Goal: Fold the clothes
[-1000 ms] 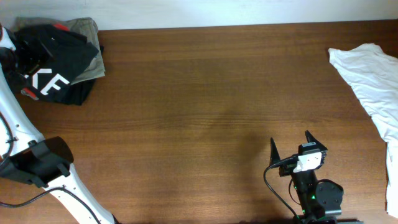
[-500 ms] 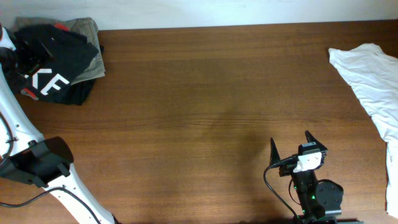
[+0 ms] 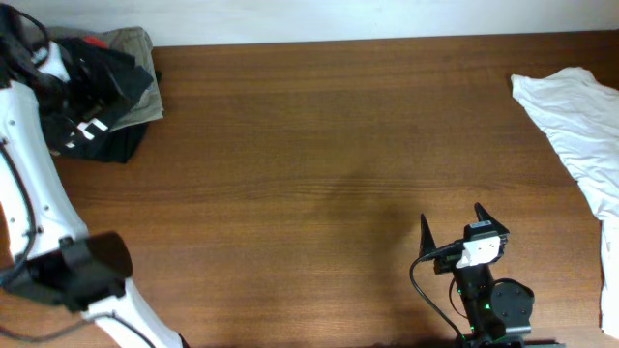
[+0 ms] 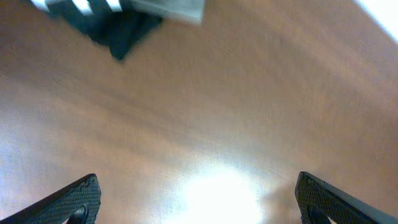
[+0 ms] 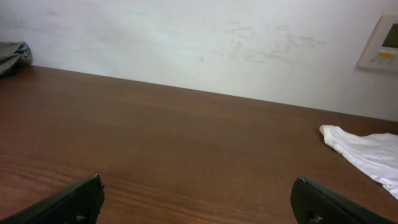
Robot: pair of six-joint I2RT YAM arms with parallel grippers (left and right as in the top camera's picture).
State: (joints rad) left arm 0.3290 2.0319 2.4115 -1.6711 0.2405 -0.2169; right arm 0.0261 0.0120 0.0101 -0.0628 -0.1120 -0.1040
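Table (image 3: 319, 145): brown wood grain, fills nearly the whole overhead frame; pale wall strip along the top edge.

Left arm (image 3: 24, 184): white links run up the left edge of the overhead frame from a black joint at lower left to the upper left corner, where they cross over the clothes pile. Left gripper (image 4: 199, 199): in its wrist view both black fingertips sit at the bottom corners, spread wide, only bare table with a glare patch between them. View is blurred. Nothing held.

White garment (image 3: 580, 126): crumpled, lying along the right edge of the overhead frame, well apart from both arms. It also shows at the right of the right wrist view.

Black T-shirt (image 3: 116, 82): bunched in the upper left of the overhead frame, partly hidden by the left arm. A few white lettering strokes show, not readable. It rests on a grey-olive cloth (image 3: 135, 43) that pokes out at the top right of the pile. In the left wrist view, dark cloth with white strokes sits at upper left, apart from the fingertips.

Right gripper (image 3: 451, 215): bottom centre-right of the overhead frame, fingers spread wide and pointing up-frame, empty, over bare table.

Red patch (image 3: 94, 43): small, at the top of the pile.
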